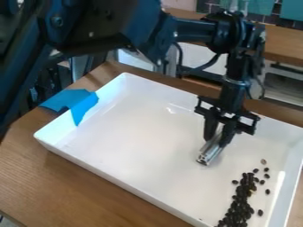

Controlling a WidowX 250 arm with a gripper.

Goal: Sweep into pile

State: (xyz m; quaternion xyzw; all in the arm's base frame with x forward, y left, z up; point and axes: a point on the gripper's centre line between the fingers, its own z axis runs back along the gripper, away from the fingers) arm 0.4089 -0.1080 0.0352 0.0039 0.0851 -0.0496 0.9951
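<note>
My gripper (216,138) hangs over the right half of the white tray (136,128), pointing down, shut on a silver metal tool (209,153) held at a slant. The tool's lower end is close to the tray floor; whether it touches cannot be told. Dark beans (241,199) lie in an elongated cluster at the tray's lower right, below and to the right of the tool and apart from it. Several loose beans are scattered along the cluster's right side and above it.
The tray's raised walls surround the beans and the tool. Blue tape (83,107) covers part of the tray's left wall and runs onto the wooden table (77,184). Another wooden surface (284,44) stands behind at the upper right. The arm spans the top of the view.
</note>
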